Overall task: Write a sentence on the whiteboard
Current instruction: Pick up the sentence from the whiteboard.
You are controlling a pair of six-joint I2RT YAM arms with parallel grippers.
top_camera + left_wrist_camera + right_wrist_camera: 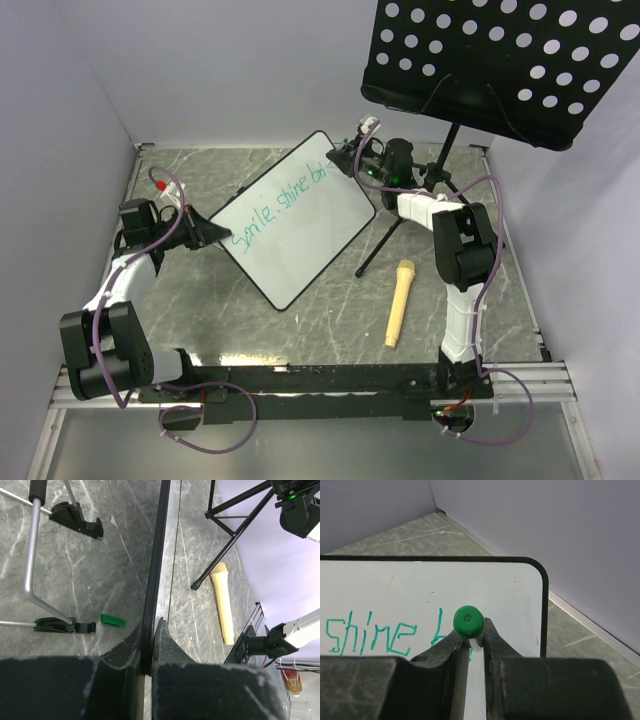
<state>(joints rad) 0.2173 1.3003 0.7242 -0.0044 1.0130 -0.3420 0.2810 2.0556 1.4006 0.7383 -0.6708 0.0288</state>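
Observation:
The whiteboard [300, 220] lies tilted in the middle of the table, with a thin black frame. The teal-green sentence [280, 208] reads "Smile, shine b" with a further stroke starting. My left gripper [215, 232] is shut on the board's near-left edge; the left wrist view shows the black frame [155, 570] clamped between its fingers. My right gripper [352, 152] is at the board's far corner, shut on a green-ended marker [468, 621] that points down at the board [510, 595] beside "shine" [370, 636]. The marker's tip is hidden.
A black perforated music stand [500, 60] rises at the back right, its tripod legs [385, 245] on the table. A tan microphone [399, 301] lies near the right arm. A green marker cap [112, 620] lies under the board beside its black feet [75, 517].

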